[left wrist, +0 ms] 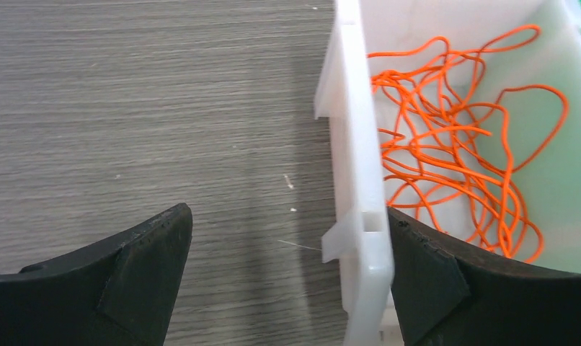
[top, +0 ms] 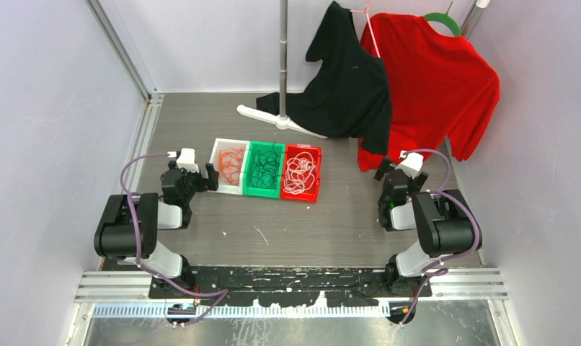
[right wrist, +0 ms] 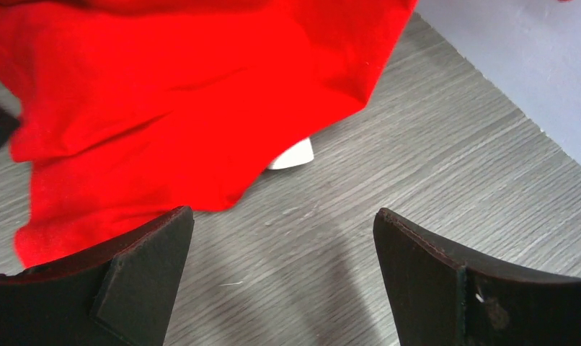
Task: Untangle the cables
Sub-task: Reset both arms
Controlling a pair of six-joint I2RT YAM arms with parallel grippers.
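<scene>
Three bins stand side by side on the table: a white bin holds the orange cables, a green bin the black cables, and a red bin the white cables, each a loose tangle. The left gripper, jaws wide and empty, straddles the white bin's left wall, one finger over the table, the other over the orange tangle. The right gripper, equally wide and empty, faces the table beside the hem of a hanging red shirt, well apart from the bins

Grey table: white bin, green bin, red bin touching in row; white rack base behind.
</scene>
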